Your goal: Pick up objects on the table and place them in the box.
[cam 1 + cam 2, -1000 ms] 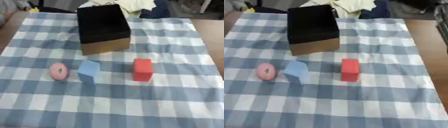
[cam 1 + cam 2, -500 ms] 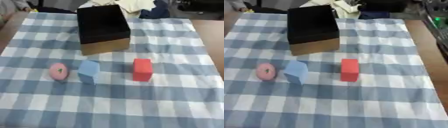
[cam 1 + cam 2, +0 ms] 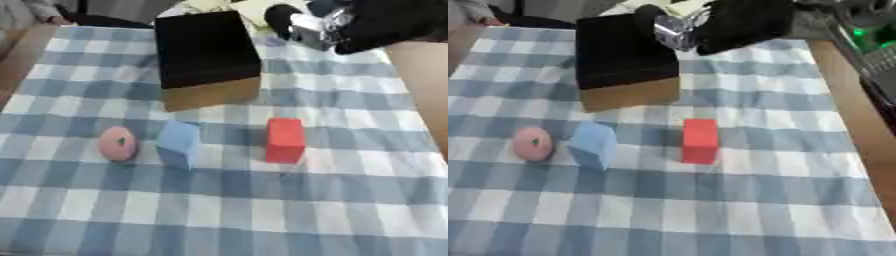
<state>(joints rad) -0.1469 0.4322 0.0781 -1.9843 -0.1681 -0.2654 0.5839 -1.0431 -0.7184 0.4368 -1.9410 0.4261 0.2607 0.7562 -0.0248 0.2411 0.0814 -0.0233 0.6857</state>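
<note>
A black box [image 3: 207,55] with a cardboard front wall stands open at the far middle of the checked cloth. Before it lie a red block [image 3: 285,140], a pale blue block [image 3: 179,144] and a pink round thing [image 3: 117,143] with a dark spot, side by side. My right hand [image 3: 302,22], black and silver and blurred, hangs in from the upper right, just beside the box's far right corner and well above the red block. It holds nothing that I can make out. My left hand does not show.
The blue and white checked cloth [image 3: 227,215] covers the table, with bare wood [image 3: 429,95] along its right side. A part of my right arm with a green light [image 3: 870,35] shows at the far right. Pale fabric [image 3: 214,5] lies behind the box.
My right arm has come into view from the upper right, reaching the box's far corner. The three small things and the box lie where they were.
</note>
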